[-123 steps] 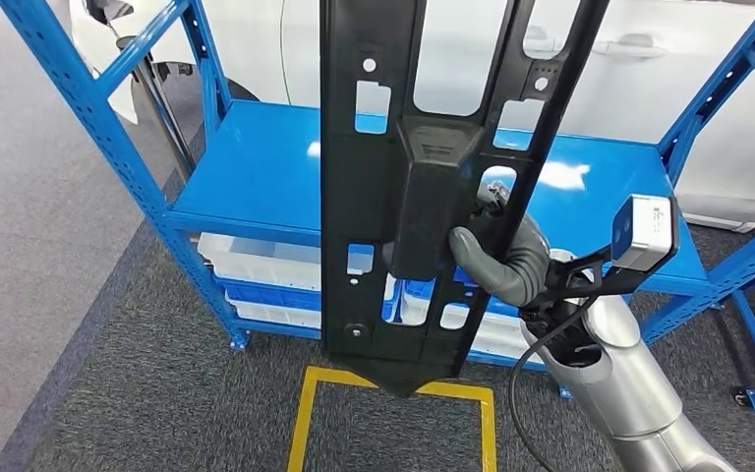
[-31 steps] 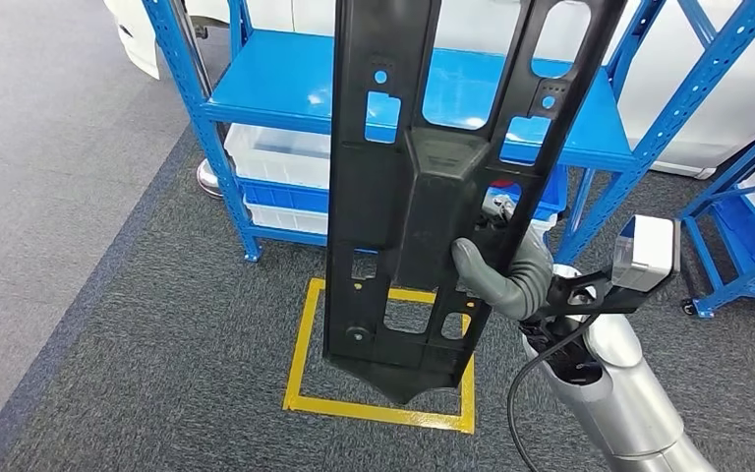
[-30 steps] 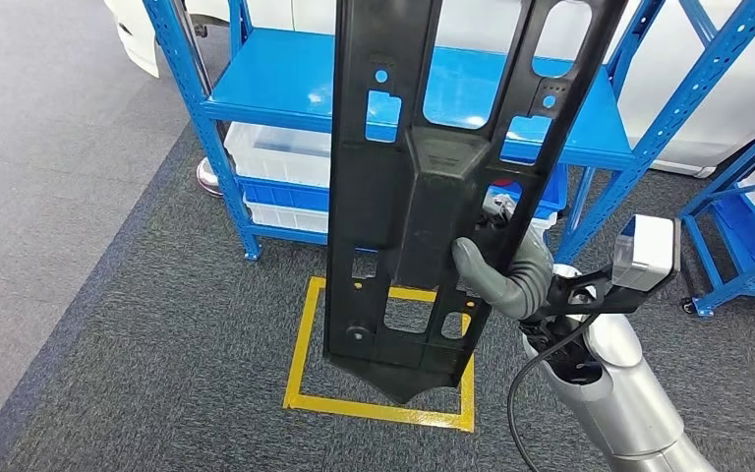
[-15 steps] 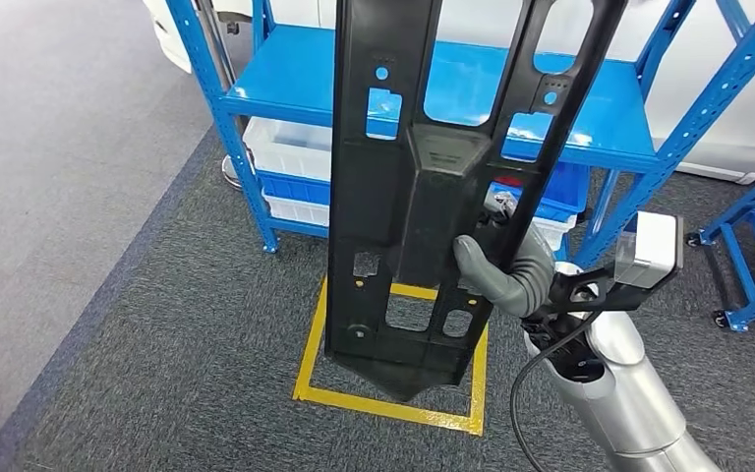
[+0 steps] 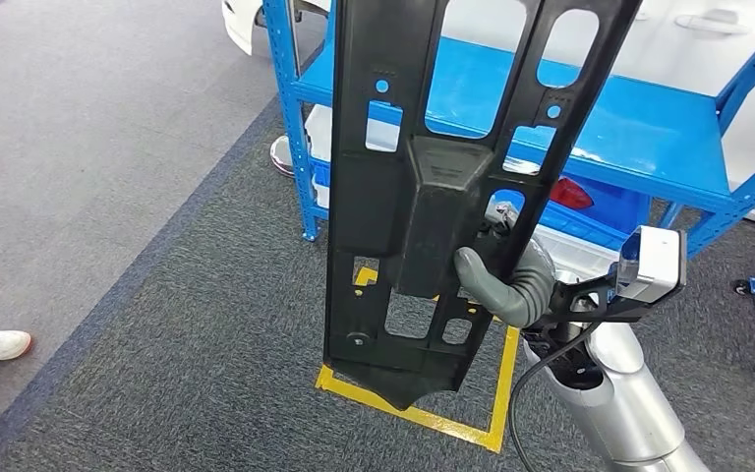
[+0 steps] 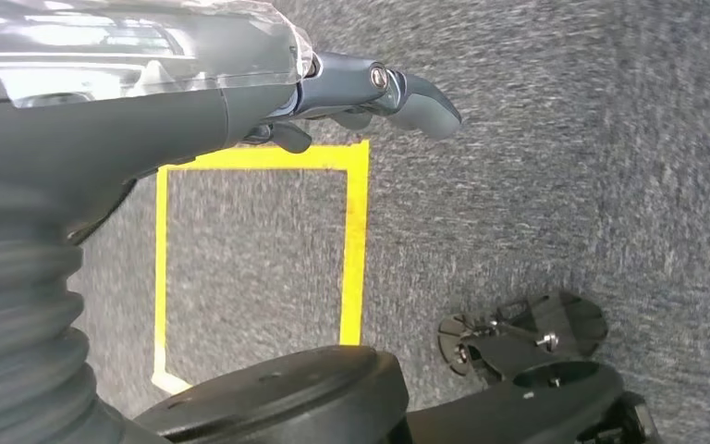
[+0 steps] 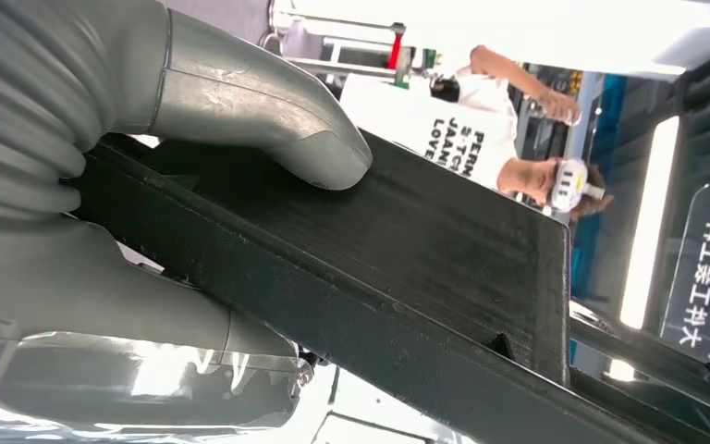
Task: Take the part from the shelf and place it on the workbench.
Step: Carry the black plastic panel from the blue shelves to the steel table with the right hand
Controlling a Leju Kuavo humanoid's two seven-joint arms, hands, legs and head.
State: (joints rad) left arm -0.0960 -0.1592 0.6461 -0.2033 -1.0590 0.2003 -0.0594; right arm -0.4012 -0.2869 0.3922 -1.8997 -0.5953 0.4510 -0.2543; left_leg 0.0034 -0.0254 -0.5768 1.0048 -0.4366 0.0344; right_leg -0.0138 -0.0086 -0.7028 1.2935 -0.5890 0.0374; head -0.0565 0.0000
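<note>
1. My right hand (image 5: 506, 285) holds the part (image 5: 423, 197). My thumb wraps over its front and my other fingers are behind it, where I cannot see them.
2. The part is a long, flat, black plastic piece with many holes cut in it. It stands almost straight up in front of me, up off the floor, with its pointy end down.
3. From my right wrist I see my grey thumb (image 7: 268, 111) pressing flat on the black part (image 7: 407, 277), with the rest of my hand under it.
4. My left hand (image 6: 370, 92) hangs down over the grey carpet (image 6: 564, 166). It holds nothing. The fingers I can see are a little bent, but the hand is open.
5. The blue shelf (image 5: 639, 128) is behind the part. The part does not touch it.
6. A red thing (image 5: 568, 194) lies under the top board of the shelf.
7. A yellow square (image 5: 423, 418) is taped on the carpet below the part. I see it from my left wrist too (image 6: 356, 250).
8. A person's white shoe (image 5: 2, 344) is on the lighter floor, far to my left.
9. From my right wrist I see a person in a white shirt (image 7: 462, 129) far behind the part.
</note>
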